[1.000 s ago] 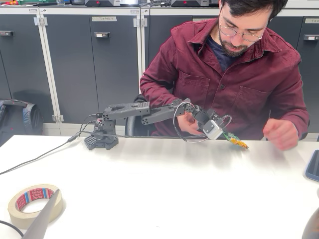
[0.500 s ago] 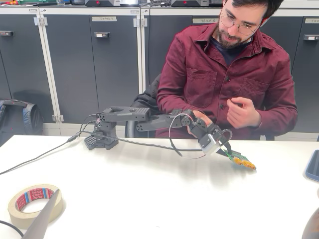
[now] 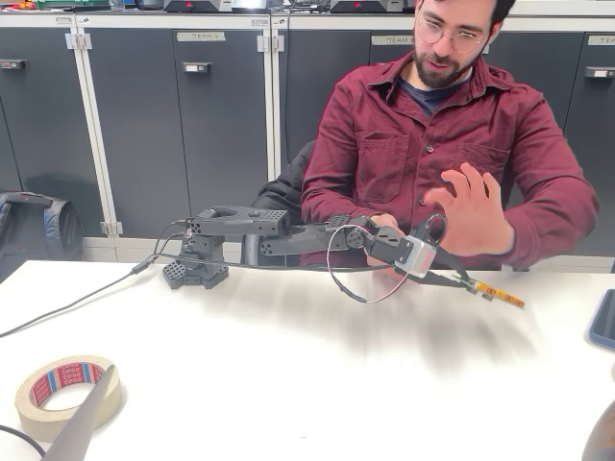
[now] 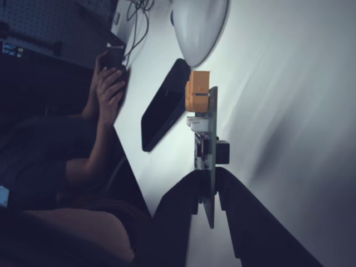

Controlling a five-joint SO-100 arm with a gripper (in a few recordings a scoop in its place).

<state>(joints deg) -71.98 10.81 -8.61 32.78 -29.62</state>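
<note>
arm [image 3: 279, 230] reaches further right over the counter [image 3: 288, 384] than a second ago. person's hand [image 3: 471, 206] is now raised just behind it. end effector [image 3: 454, 279] is clamped on the circuit board [image 3: 500, 293], which has gone from tilted to near level and looks clear of the counter, so the grip is sound. dark phone [image 3: 603, 322] lies ahead at the right edge. tape roll [image 3: 67, 389] is well apart, front left.
</note>
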